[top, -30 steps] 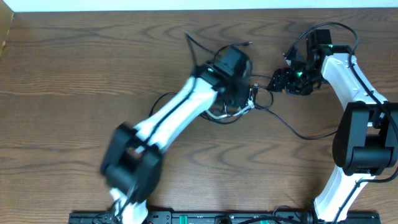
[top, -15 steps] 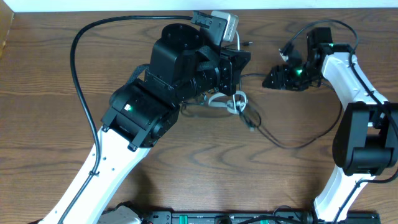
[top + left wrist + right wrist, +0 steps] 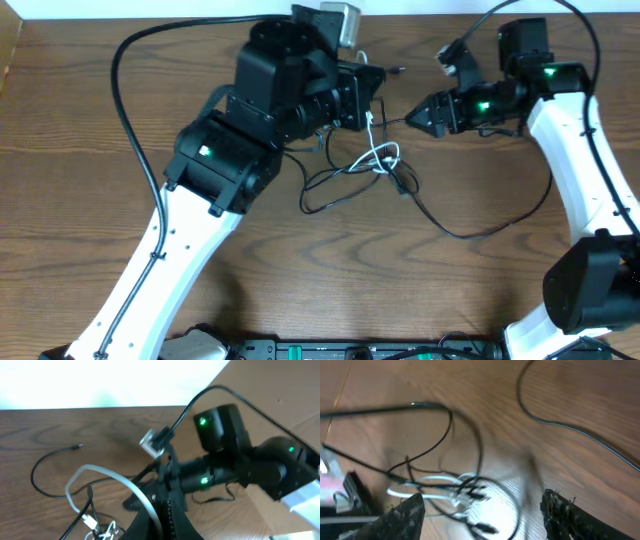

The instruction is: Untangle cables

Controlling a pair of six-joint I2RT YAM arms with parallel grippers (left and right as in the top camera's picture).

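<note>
The tangle of cables lies mid-table: a white cable looped through thin black cables. One long black cable trails right. My left gripper is raised above the tangle and shut on the white cable, which arches from the table into the jaws. My right gripper is open just right of the left one, above the tangle. In the right wrist view its fingers are wide apart with the white and black cables below them, blurred.
A thin black cable end with a small plug lies near the table's back edge, also seen in the left wrist view. The left arm's thick black wire arcs over the left of the table. A black rail runs along the front edge.
My left gripper has risen and moved back with the white cable, stretching the tangle upward. My right gripper has lifted and shifted left towards it.
</note>
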